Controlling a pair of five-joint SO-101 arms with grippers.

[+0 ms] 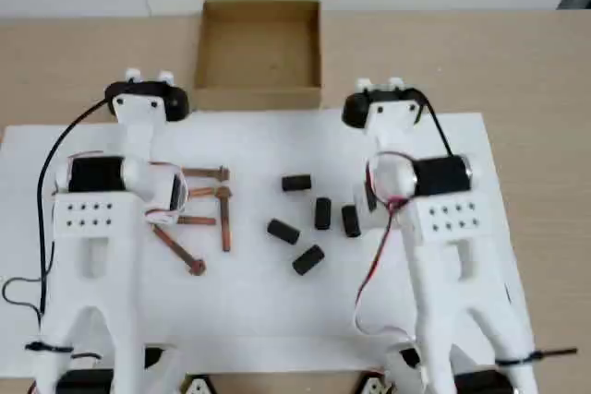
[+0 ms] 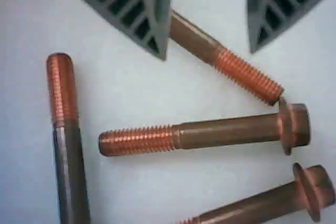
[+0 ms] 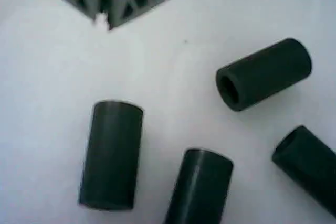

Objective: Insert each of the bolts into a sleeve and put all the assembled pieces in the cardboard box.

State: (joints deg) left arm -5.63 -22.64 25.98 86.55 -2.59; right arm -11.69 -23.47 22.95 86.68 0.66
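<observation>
Left wrist view: the left gripper (image 2: 207, 52) is seen spread open just over the white sheet (image 2: 131, 93). The shank of one bolt (image 2: 231, 66) runs under one finger and across the gap, and is not pinched. Three more bolts (image 2: 210, 135) are laid close by. In the right wrist view the right gripper (image 3: 105, 17) is seen drawn closed on nothing, and four black sleeves (image 3: 111, 156) are scattered near it. From the high view, five bolts are counted beside the left arm (image 1: 120, 182) and five sleeves beside the right arm (image 1: 425, 191), all loose on the sheet. The cardboard box (image 1: 259, 96) is set on the table (image 1: 536, 62) just past the sheet's far edge, apart from the pieces.
</observation>
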